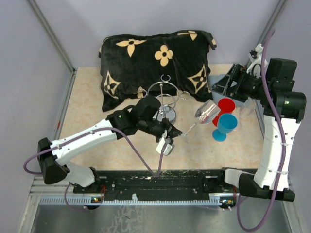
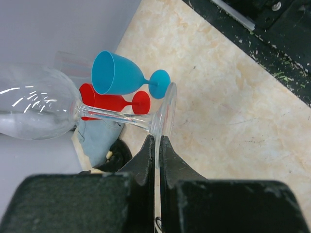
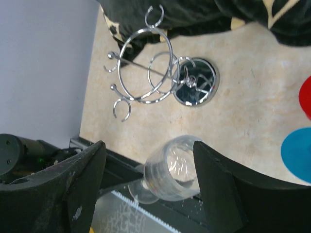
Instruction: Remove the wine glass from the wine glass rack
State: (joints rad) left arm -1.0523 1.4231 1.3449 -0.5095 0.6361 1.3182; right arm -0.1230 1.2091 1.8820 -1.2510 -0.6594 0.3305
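Observation:
A clear wine glass hangs tilted in the air to the right of the silver wire rack, free of its loops. My left gripper is shut on the glass's round foot, with the stem and bowl pointing away from it. The rack stands on its round shiny base before the black pillow. My right gripper is open and empty, up at the right; in its wrist view the glass bowl shows between its fingers, well below them.
A black pillow with tan flowers lies behind the rack. A blue goblet and a red goblet stand at the right, close to the held glass. A grey cloth lies under the right gripper.

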